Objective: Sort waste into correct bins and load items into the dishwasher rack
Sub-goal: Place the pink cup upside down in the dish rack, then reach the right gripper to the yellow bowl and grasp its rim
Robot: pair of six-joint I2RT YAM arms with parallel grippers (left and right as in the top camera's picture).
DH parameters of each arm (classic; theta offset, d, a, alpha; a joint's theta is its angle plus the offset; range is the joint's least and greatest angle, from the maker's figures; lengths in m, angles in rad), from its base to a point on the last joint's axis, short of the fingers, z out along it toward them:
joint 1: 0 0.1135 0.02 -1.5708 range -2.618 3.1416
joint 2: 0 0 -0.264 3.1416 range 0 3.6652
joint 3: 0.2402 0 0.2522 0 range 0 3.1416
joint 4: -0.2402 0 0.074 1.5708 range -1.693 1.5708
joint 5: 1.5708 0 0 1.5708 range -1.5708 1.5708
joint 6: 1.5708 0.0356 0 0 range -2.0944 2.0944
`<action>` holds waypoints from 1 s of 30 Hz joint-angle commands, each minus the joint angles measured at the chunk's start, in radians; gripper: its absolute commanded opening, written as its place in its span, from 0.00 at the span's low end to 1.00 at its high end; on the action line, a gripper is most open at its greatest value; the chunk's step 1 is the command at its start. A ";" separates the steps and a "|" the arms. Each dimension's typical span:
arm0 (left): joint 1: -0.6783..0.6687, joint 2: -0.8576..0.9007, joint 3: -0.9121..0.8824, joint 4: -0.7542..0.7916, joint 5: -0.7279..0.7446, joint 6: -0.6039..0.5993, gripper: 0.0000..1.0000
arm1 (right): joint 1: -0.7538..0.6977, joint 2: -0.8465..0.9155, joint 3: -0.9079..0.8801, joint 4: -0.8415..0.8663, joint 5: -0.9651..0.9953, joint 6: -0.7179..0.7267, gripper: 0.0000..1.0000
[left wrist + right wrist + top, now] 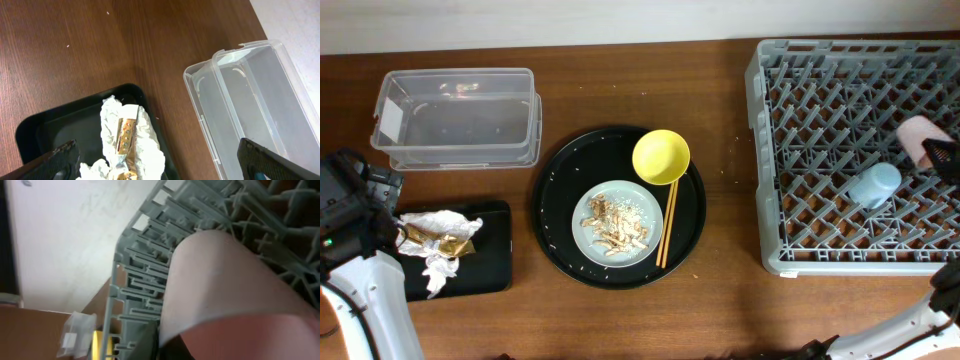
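Right wrist view, nearest first: pale pink cup (225, 295) fills the frame, pressed against a dark finger at the bottom edge. Right gripper (939, 153) reads as clamped on it. Behind the cup are the pegs and wall of the large square grey plastic dishwasher rack (145, 265). Overhead puts the cup tilted above the rack's right side, apart from the light blue cup (875, 185) on the lattice.

Risk: released while tilted, the cup could land sideways across pegs or knock the blue cup.

Left wrist view, near: two dark fingertips (62, 157) sit at the bottom corners, spread wide with nothing held, so the left gripper (162, 167) is released. Just beyond lies the crumpled white paper napkin (147, 145) with the small brown-gold wrapper (125, 137) on it, both in the shallow black rectangular tray (55, 125). Farther off is the clear rectangular plastic tub (250, 100), near the tray, looking empty.

Risk: beige-brown shredded food scraps (617, 222) remain on the pale grey round plate (585, 235), on the large round black tray (555, 170) with the small yellow bowl (660, 157) and wooden chopsticks (669, 225). Racking the plate unscraped would carry crumbs in.

Pose: right arm rises from the lower right corner, wrist over the rack. Left arm comes from the lower left, wrist above the black tray's left end, facing the tub.
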 commanded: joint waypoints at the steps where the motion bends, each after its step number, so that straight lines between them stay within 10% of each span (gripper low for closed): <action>1: 0.003 -0.006 0.003 0.001 -0.004 0.012 0.99 | -0.007 0.033 -0.008 -0.032 0.073 0.026 0.04; 18: 0.003 -0.006 0.003 0.001 -0.004 0.012 0.99 | -0.117 -0.246 -0.007 -0.337 0.485 0.341 0.11; 22: 0.003 -0.006 0.003 0.001 -0.004 0.012 0.99 | -0.076 -0.501 -0.007 -0.380 0.491 0.358 0.19; 25: 0.003 -0.006 0.003 0.001 -0.004 0.012 0.99 | 0.021 -0.607 -0.007 -0.306 0.595 0.358 0.43; 26: 0.003 -0.006 0.003 0.001 -0.004 0.013 0.99 | 0.105 -0.586 -0.007 -0.262 0.787 0.359 0.20; 30: 0.003 -0.006 0.003 0.001 -0.004 0.012 0.99 | 0.261 -0.324 -0.007 -0.133 0.978 0.359 0.04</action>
